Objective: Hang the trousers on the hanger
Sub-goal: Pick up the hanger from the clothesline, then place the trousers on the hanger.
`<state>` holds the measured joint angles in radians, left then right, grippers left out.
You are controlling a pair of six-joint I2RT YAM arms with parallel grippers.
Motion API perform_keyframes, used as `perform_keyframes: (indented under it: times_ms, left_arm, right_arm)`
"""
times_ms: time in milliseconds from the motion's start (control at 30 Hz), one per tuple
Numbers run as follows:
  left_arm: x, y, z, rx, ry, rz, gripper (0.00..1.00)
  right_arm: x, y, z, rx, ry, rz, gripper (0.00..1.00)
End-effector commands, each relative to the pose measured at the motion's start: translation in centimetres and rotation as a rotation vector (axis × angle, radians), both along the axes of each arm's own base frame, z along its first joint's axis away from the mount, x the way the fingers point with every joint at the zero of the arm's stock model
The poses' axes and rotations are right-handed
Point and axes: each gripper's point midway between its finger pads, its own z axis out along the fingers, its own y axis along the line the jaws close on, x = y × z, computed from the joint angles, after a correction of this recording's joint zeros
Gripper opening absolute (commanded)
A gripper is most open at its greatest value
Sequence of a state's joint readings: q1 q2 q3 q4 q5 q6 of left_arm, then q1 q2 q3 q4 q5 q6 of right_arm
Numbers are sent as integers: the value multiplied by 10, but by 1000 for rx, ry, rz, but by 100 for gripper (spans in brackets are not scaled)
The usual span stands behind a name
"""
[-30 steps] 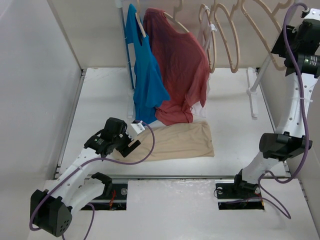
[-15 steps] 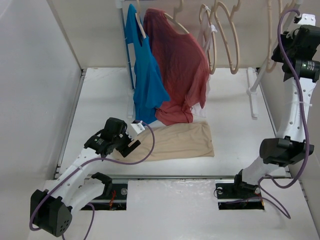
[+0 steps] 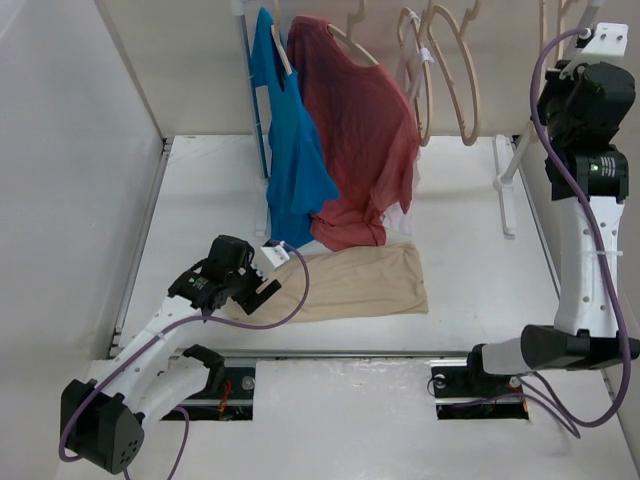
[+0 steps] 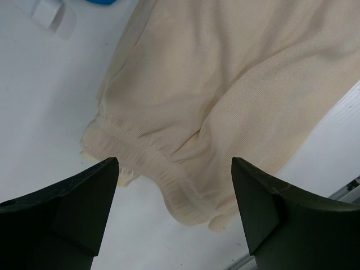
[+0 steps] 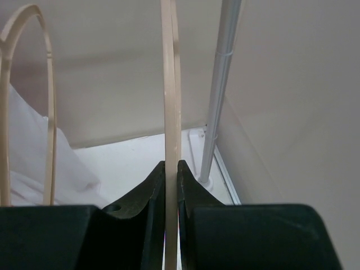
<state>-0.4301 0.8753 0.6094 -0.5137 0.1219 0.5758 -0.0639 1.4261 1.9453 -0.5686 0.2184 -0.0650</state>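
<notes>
Left gripper (image 4: pixel 174 163): jaws spread wide, holding nothing, poised over the trousers' (image 4: pixel 225 84) gathered end.
Right gripper (image 5: pixel 171 164): raised at the far right, fingers closed tight on the hanger's (image 5: pixel 170 84) thin rim.
Trousers, place: flat on the table (image 3: pixel 200 200) near its front edge, just below the red T-shirt (image 3: pixel 355 140); their left end sits under the left gripper.
Trousers, axis: long axis runs left to right in the top view, with the gathered end to the left.
Hanger, axis: upright and edge-on between the fingers, beside the pole (image 5: pixel 222 84).
Top view only: the trousers' full length.
Left wrist only: the ruffled seam between the jaws.
Right wrist only: the pinch on the hanger.
</notes>
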Motion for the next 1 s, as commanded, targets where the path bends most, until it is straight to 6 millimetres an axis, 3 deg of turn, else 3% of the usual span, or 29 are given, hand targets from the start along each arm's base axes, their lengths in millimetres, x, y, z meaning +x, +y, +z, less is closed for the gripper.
perform_keyframes:
  times_ms: [0,33,133,200,233,267,300,333,433,467,500,667,700,767,800,833,967]
  left_arm:
    - [3,0,9,-17,-30,20,78]
    - [3,0,9,-17,-30,20,78]
    - [6,3,14,-14,-51,41,78]
    - [7,4,16,-18,-59,57,78]
    - [11,3,22,-29,-76,73,78]
    - [13,2,26,-45,-92,81,78]
    - [17,2,32,-53,-114,104,78]
    - [20,4,36,-65,-130,140,78]
    - [30,2,58,-113,-197,177,78]
    - [29,2,61,-127,-207,184,78]
    - [34,-1,76,-150,-247,183,78]
    - [33,-23,114,-290,-312,109,77]
    - [33,-27,117,-307,-315,92,76]
    - [33,-35,132,-366,-326,77,74]
    - [30,-42,137,-396,-316,54,74]
    - [31,-46,141,-413,-308,44,74]
    - [31,-59,146,-474,-250,41,74]
  right_arm:
    - [-11,-2,24,-29,-104,-48,0]
    - [-16,-3,27,-29,-113,-60,0]
    - [-27,9,0,0,-33,-69,0]
    - [-46,17,-11,63,-20,-75,0]
    - [-48,30,-36,90,28,-53,0]
    - [-65,36,-35,171,-7,-49,0]
    - [-74,44,-49,205,20,-33,0]
    - [-78,57,-78,231,76,-17,0]
    - [-114,68,-108,365,101,-31,0]
    - [-121,79,-132,390,157,-11,0]
    - [-133,82,-136,458,145,-17,0]
    - [-176,109,-206,621,333,-36,0]
    - [-185,122,-227,633,396,-10,0]
    - [-194,140,-248,710,445,3,0]
    - [-203,159,-258,732,497,75,0]
    - [-209,170,-281,728,559,94,0]
    - [-226,230,-308,772,681,259,0]
